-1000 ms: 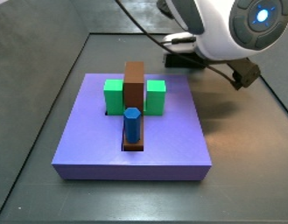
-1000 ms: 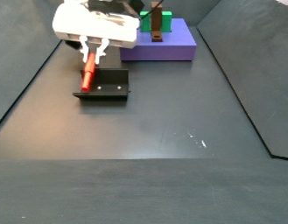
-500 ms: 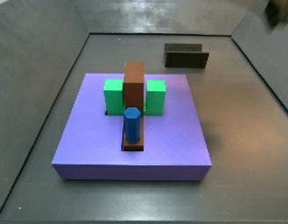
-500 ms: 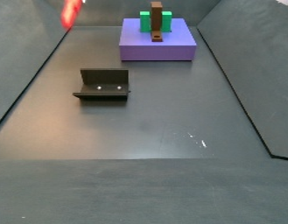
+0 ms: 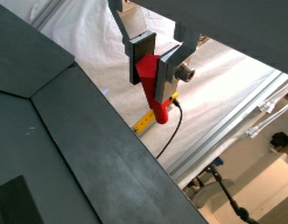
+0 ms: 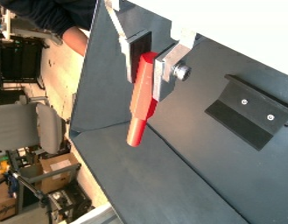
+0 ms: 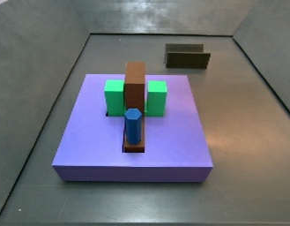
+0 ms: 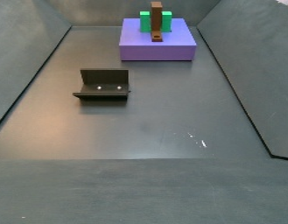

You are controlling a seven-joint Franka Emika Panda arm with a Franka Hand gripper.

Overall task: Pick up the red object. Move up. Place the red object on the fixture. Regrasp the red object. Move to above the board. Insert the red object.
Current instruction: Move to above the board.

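Gripper (image 5: pixel 158 70) clamping red object (image 6: pixel 140 105) (fixture (image 6: pixel 250 109) apart)

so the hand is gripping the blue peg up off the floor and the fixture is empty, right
Not quite: the hand is gripping the red object, as both wrist views show. The blue peg stands on the board in a side view. The hand is off the floor, out of both side views, and the fixture is empty.

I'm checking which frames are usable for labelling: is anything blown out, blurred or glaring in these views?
In a wrist view the white backdrop behind the gripper is overexposed, yet the red object stays sharp. In a wrist view the red object and fixture are crisp, the room beyond cluttered. Both side views are evenly lit; the floor shows faint sheen near the board.
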